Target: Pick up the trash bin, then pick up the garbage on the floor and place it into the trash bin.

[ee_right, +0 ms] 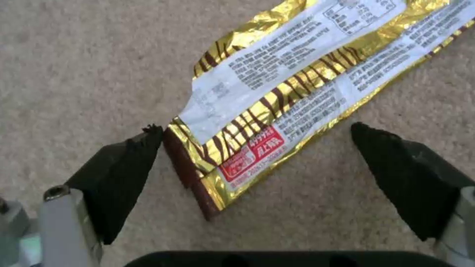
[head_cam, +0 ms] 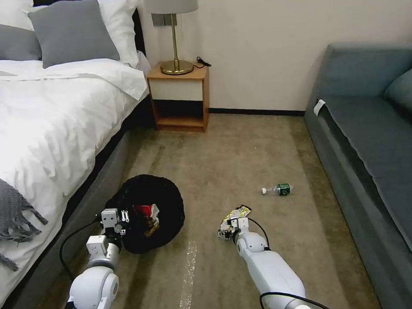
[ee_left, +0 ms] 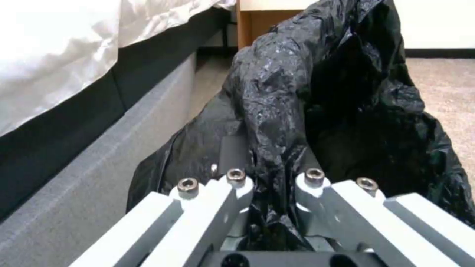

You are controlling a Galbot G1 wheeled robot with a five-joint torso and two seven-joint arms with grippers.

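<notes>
Fingers of the right gripper (ee_right: 257, 155) spread wide on either side of the gold snack wrapper (ee_right: 302, 85) lying flat on the carpet floor (ee_right: 84, 63), one tip touching its edge. Left gripper (ee_left: 269, 185) pinches the black bag on the trash bin (head_cam: 151, 211) beside the bed (head_cam: 54, 120); the bin's white body is hidden.

The trash bin (head_cam: 149, 216) sits beside the bed, its crinkled glossy black bag (ee_left: 317, 111) draped over the rim and hiding the walls. A red-and-white packet (head_cam: 146, 211) lies inside it. On the beige carpet floor (head_cam: 242, 157), to the right of the bin, a gold snack wrapper (ee_right: 297, 89) with dark stripes and white printed panels lies flat, its brown end nearest. Farther right of the bin, a small clear bottle (head_cam: 277, 189) with a green label and white cap lies on its side.
</notes>
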